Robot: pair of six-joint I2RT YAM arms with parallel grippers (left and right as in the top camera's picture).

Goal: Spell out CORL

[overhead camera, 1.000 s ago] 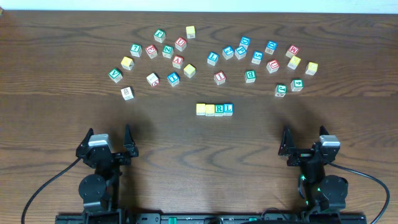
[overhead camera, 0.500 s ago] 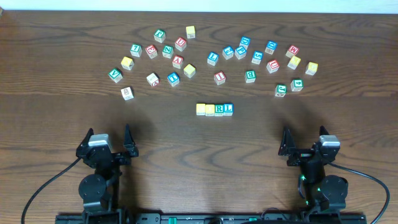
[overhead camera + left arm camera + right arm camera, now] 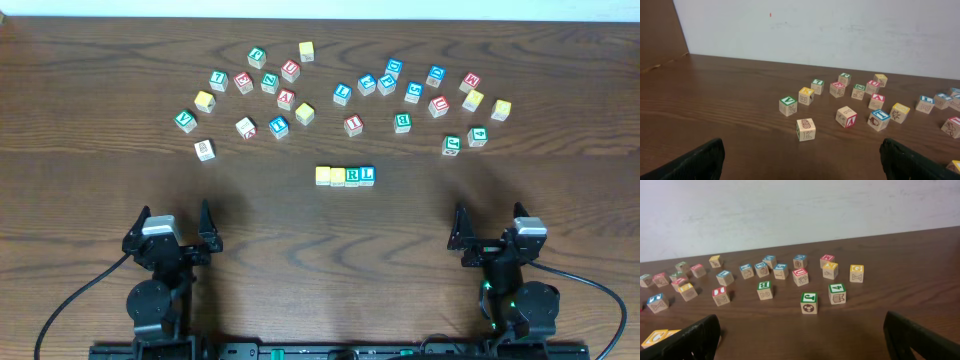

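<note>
In the overhead view four cubes stand touching in a row at the table's middle: two yellow-topped cubes (image 3: 323, 175) (image 3: 338, 176), a white cube with a green R (image 3: 352, 176) and a white cube with a blue L (image 3: 367, 175). My left gripper (image 3: 174, 226) is open and empty near the front left edge. My right gripper (image 3: 490, 228) is open and empty near the front right edge. Both are far from the row. The yellow cubes' edge shows at the lower left of the right wrist view (image 3: 655, 338).
Many loose lettered cubes lie scattered in an arc across the far half of the table, from a green V cube (image 3: 185, 121) at the left to a yellow cube (image 3: 500, 109) at the right. Another blue L cube (image 3: 342, 94) sits among them. A K cube (image 3: 806, 129) is nearest the left gripper.
</note>
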